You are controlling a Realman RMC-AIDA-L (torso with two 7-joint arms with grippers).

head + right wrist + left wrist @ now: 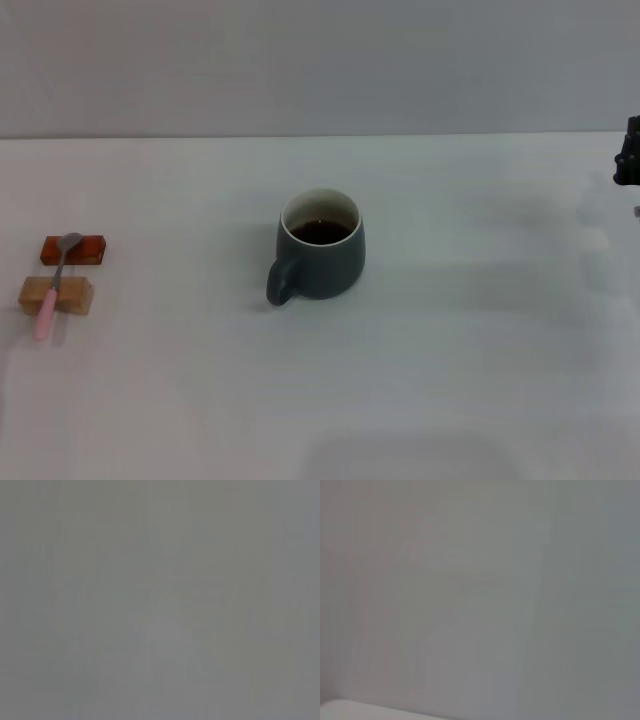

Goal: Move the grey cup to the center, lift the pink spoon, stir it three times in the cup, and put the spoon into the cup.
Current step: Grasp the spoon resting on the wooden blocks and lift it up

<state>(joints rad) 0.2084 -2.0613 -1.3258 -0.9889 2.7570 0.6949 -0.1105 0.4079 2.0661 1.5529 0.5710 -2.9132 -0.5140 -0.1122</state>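
Two blocks (62,270) under pink spoon (52,292).

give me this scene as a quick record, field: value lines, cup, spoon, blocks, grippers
grey cup: upright near the table's middle, dark liquid inside, handle toward the robot's left and front
pink spoon: far left, lying across both blocks, metal bowl on the far one
red-brown block: farther of the two
tan wooden block: nearer the robot
table: white
right gripper: only a dark part at the head view's right edge, away from the cup
left gripper: not in view
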